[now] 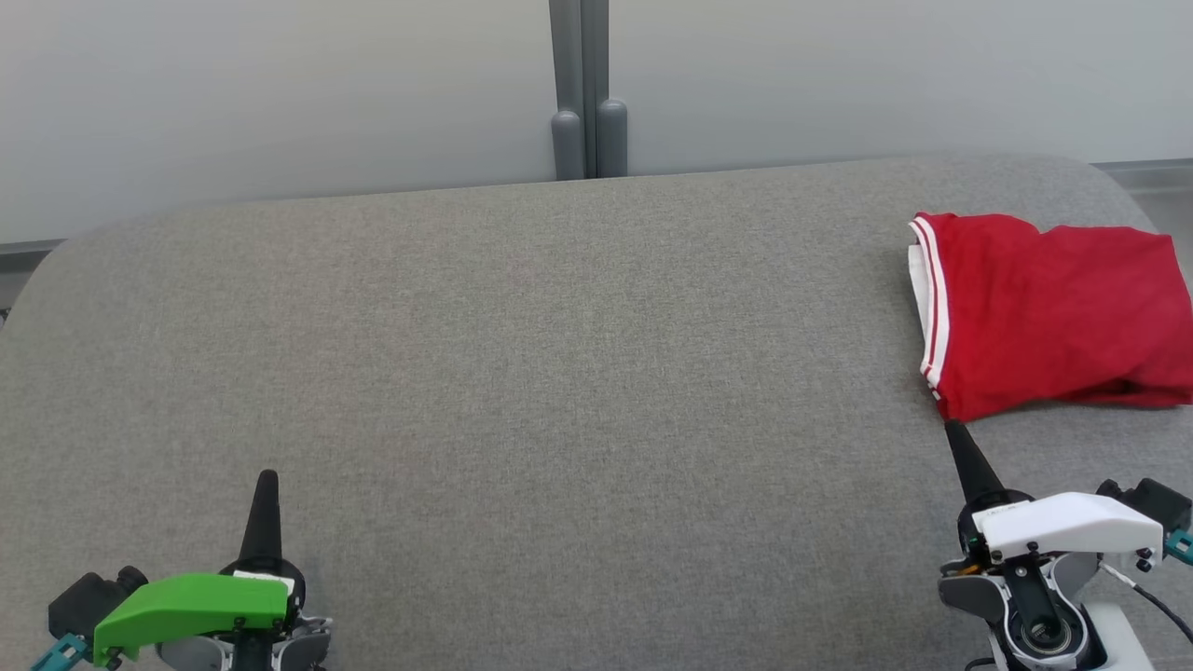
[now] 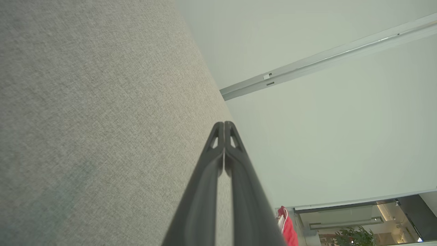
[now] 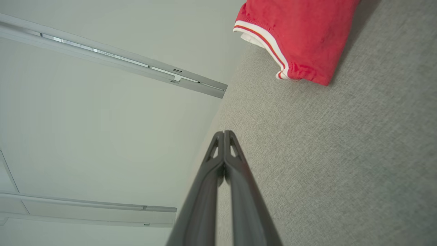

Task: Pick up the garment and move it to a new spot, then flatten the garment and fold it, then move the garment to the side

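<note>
The garment (image 1: 1053, 312) is a red piece with a white-striped hem, lying folded at the far right of the grey fabric surface (image 1: 559, 373). The right wrist view has it at the top (image 3: 300, 37), and a sliver of it appears in the left wrist view (image 2: 288, 229). My right gripper (image 1: 953, 431) is shut and holds nothing, its tip just below the garment's near left corner; its fingers meet in the right wrist view (image 3: 224, 132). At the lower left my left gripper (image 1: 267, 477) is shut and holds nothing, far from the garment; its fingers meet in the left wrist view (image 2: 224, 123).
A pale wall with a grey vertical post (image 1: 587, 93) stands behind the surface. The surface's rounded far corners fall away at left and right. Beyond the garment in the left wrist view there is a glass opening with a plant (image 2: 351, 235).
</note>
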You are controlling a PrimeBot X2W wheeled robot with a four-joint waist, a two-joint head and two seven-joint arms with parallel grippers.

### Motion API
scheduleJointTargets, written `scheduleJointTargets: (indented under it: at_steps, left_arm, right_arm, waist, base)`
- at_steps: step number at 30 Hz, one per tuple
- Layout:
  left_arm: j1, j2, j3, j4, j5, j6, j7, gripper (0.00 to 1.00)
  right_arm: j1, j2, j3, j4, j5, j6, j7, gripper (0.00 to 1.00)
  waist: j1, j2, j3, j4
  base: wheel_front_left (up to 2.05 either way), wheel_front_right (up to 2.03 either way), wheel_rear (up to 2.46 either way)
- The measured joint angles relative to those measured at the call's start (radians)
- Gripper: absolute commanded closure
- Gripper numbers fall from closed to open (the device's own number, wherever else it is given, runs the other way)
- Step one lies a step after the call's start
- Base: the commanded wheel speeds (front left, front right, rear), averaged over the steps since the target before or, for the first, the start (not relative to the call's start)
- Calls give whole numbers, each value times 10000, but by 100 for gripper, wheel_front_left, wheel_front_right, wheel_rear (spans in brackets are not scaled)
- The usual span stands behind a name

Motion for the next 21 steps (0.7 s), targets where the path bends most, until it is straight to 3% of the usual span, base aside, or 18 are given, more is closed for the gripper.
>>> scheduleJointTargets:
  at_steps: [21]
  left_arm:
    - [-154,17,138,-314,-1956,-98,441,100]
  right_arm:
    - [1,-12,-249,-343,2008,-2,520,100]
  waist:
    - [0,0,34,-29]
  base:
    - [0,0,0]
